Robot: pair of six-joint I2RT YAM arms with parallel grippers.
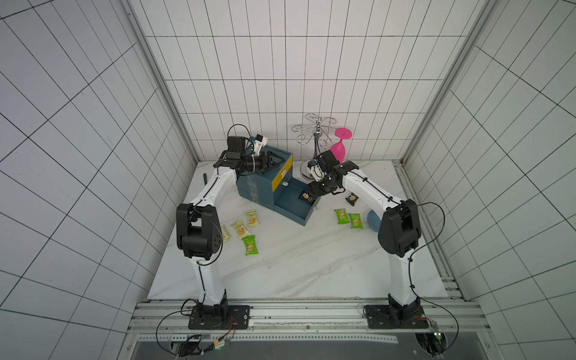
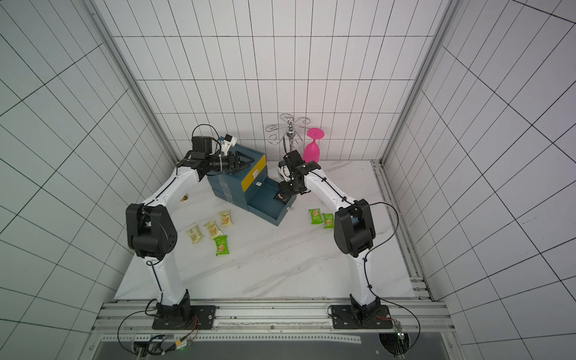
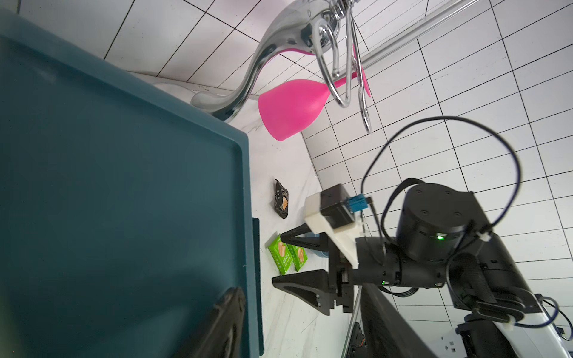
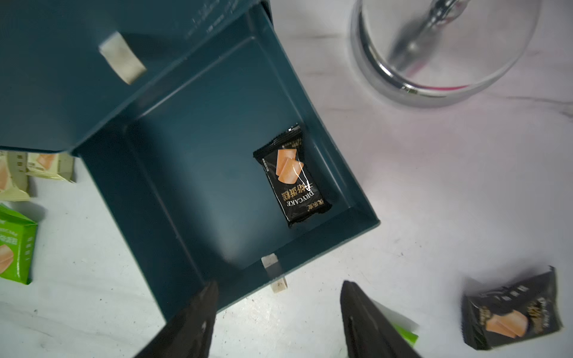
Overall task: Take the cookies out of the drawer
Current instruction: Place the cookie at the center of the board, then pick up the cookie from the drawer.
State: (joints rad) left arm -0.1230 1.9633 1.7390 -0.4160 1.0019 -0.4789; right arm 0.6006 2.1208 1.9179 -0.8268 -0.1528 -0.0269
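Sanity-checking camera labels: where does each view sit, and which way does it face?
Both top views: high above the table's front edge, looking down toward the back wall; both arms whole, left gripper over the cabinet, right gripper over the drawer.
Left wrist: above the cabinet top, facing the right arm and pink glass; both own fingers show.
Right wrist: looking down into the open drawer; own fingers show.
Shared: both wrist views catch the black packet on the table.

Overhead stereo pair — two wrist close-ups
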